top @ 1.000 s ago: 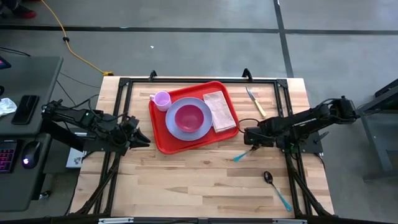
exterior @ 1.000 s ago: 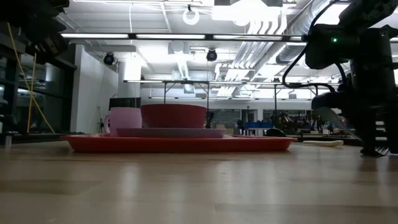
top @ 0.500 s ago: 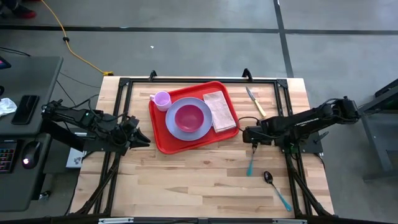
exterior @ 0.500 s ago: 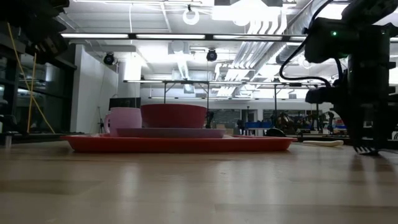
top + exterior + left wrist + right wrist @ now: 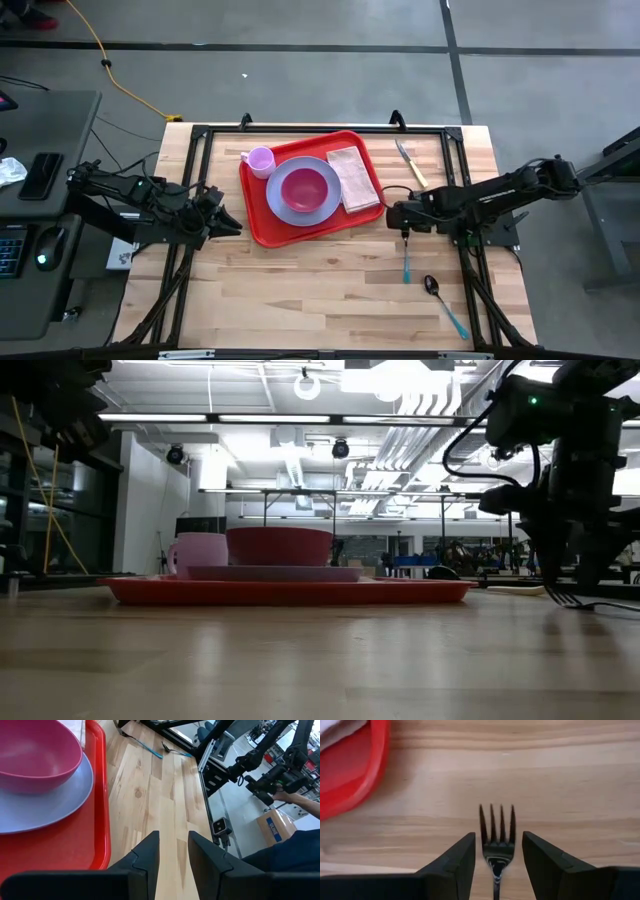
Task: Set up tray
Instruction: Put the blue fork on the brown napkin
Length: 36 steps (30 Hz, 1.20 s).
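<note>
Round lavender plate carries a magenta bowl. Small pink cup stands beside the plate; folded beige napkin lies on its other side. On the wooden table: teal-handled fork, teal-handled spoon, yellow-handled knife.

1. The tray looks like smooth, glossy red plastic.
2. The table is pale wood planks with visible grain, matt.
3. The fork has shiny metal tines.
4. The plate looks smooth lavender plastic.
</note>
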Available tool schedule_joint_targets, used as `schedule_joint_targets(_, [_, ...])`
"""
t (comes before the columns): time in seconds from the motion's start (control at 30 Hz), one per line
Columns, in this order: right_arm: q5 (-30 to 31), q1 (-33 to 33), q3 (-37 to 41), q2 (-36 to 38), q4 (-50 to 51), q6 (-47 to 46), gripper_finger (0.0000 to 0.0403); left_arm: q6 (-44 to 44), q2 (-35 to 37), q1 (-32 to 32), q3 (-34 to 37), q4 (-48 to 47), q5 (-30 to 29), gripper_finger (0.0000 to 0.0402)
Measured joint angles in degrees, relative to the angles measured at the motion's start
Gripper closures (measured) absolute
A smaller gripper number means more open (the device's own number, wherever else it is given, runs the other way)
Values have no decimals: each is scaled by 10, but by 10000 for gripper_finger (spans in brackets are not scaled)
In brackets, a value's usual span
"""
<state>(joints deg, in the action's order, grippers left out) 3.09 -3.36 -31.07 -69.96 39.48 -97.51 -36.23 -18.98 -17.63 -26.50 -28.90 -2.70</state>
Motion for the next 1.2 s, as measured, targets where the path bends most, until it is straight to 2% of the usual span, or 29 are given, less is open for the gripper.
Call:
schedule_joint_targets(0.3, [-32,-6,0,-1,8,-13,261,0,0,0,0,0,0,268])
schedule_joint_targets(0.73, [-35,-73,0,-2,-21,-70,261,14,0,0,0,0,3,268])
schedule_joint_targets(1.2, [-50,-92,-3,-93,-59,-79,261,15,0,0,0,0,2,268])
